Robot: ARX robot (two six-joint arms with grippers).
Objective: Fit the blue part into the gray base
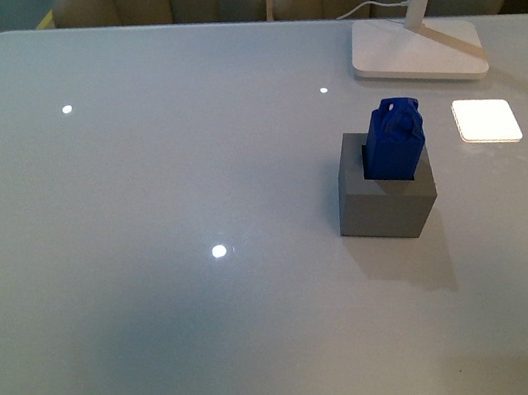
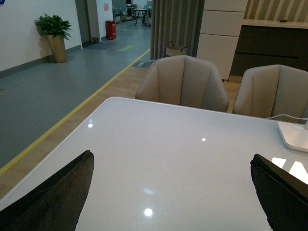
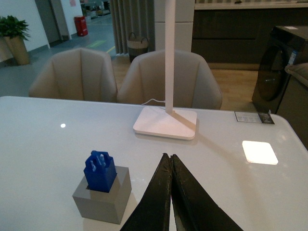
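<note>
Left pincer wide, right pincer closed empty, one blue part in one gray base

Open left hand above table

The glossy white table carries the gray base and, behind it, a white lamp base.

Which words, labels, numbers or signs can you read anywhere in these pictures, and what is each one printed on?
None can be read.
A card lying on the far corner of the table carries print, too small to read.
A pink sign on the wall in the hallway is blurred.
The blue part, the gray base and the lamp base show no lettering.
</note>
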